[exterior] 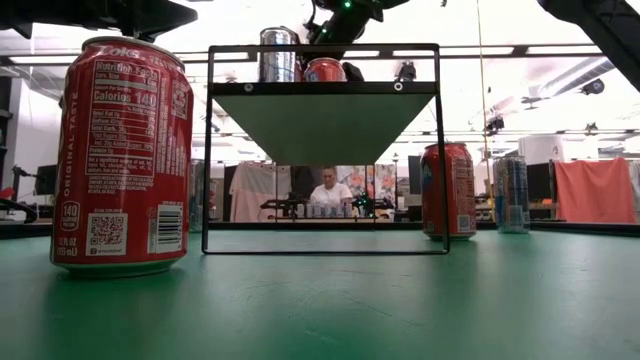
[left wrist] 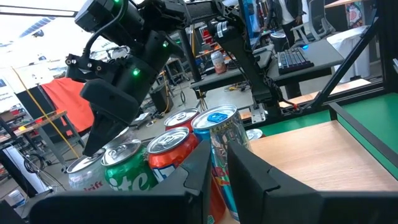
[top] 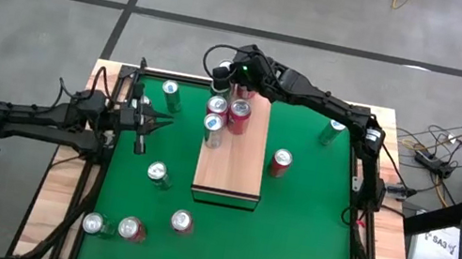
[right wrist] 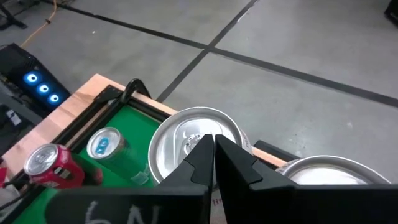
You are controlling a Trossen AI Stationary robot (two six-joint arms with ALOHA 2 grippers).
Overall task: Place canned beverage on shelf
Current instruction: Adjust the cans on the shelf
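Shelf (top: 234, 164): set mid-worktop, its long side running from near edge to far edge.
On shelf: six cans (top: 226, 115) stood upright, bunched at the far end.
Hidden: the far can, partly covered by the right pincer (top: 224, 75).
Right pincer: shut, nothing gripped, above that can.
Left pincer (top: 144, 130): nearly shut, nothing held, left of shelf.

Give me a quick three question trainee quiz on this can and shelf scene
1. True or false: the shelf carries no cans.
2. Which gripper is above the cans on the shelf: A left, B right?
3. What colour is the surface around the shelf?

Key
1. False; six cans stand at its far end.
2. B; the right gripper is shut over that end, while the left gripper waits shut over the table's left side.
3. Green.
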